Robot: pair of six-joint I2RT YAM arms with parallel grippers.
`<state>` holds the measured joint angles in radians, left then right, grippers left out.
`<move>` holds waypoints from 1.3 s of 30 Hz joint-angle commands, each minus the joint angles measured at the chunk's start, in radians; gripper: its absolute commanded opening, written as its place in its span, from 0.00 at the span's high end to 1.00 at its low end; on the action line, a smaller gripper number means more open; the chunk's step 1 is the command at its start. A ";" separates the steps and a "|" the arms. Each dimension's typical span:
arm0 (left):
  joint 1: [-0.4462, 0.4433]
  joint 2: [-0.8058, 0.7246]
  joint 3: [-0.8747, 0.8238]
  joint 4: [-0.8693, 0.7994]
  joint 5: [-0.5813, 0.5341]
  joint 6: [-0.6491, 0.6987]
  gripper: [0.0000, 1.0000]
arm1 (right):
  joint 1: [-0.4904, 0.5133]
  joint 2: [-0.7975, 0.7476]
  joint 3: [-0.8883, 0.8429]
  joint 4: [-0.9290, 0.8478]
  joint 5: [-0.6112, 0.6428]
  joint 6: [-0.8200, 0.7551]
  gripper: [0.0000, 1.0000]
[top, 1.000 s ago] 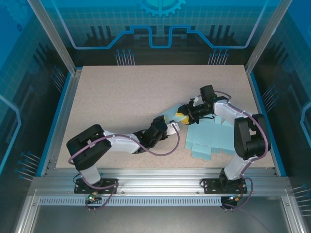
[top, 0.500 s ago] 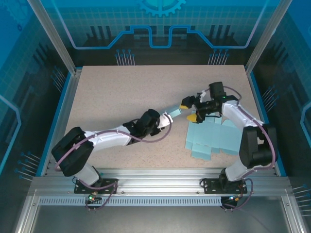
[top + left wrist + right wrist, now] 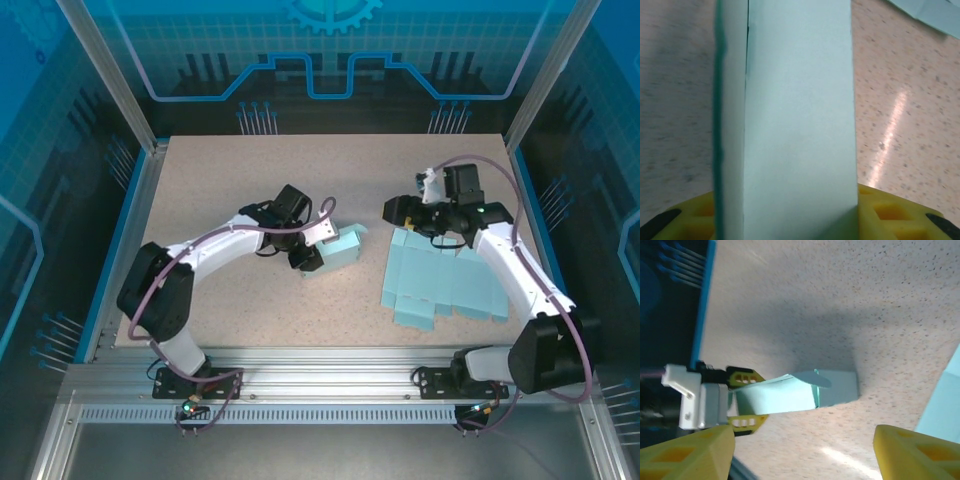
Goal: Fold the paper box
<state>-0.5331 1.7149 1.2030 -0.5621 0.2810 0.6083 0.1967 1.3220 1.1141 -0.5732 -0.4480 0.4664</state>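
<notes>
Speckled beige table (image 3: 220, 180) fills the floor of a blue-walled enclosure and carries all the work. On it lies a spread of flat, pale blue box blanks (image 3: 445, 290), kept unfolded, probably as stock. Just left of the blanks the partly folded paper box (image 3: 348, 248) rests with 1 end on the table, its panels folded up into a hollow tube and 1 small flap curling loose on top. The left gripper (image 3: 320, 250) pinches the box's far end from the blanks between its 2 yellow fingers (image 3: 890, 215), likely to keep the folds from springing apart. Above the blanks' upper left corner hangs the right gripper (image 3: 392, 210), jaws spread wide and empty, facing the box as if ready to press that flap.
</notes>
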 commanded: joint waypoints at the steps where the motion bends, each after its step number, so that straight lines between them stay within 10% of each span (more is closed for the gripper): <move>1: 0.021 0.059 0.060 -0.104 0.123 0.057 0.66 | 0.078 0.036 0.031 -0.052 0.178 -0.186 0.29; 10: 0.036 0.111 0.094 -0.114 0.086 0.070 0.43 | 0.164 0.156 0.040 0.035 0.221 -0.319 0.38; 39: 0.027 0.040 0.049 -0.010 0.000 0.063 0.52 | 0.213 0.319 0.115 0.046 0.209 -0.432 0.46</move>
<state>-0.5041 1.7885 1.2591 -0.5774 0.2840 0.6571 0.3992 1.6199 1.2324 -0.5304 -0.2420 0.0513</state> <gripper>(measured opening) 0.485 0.529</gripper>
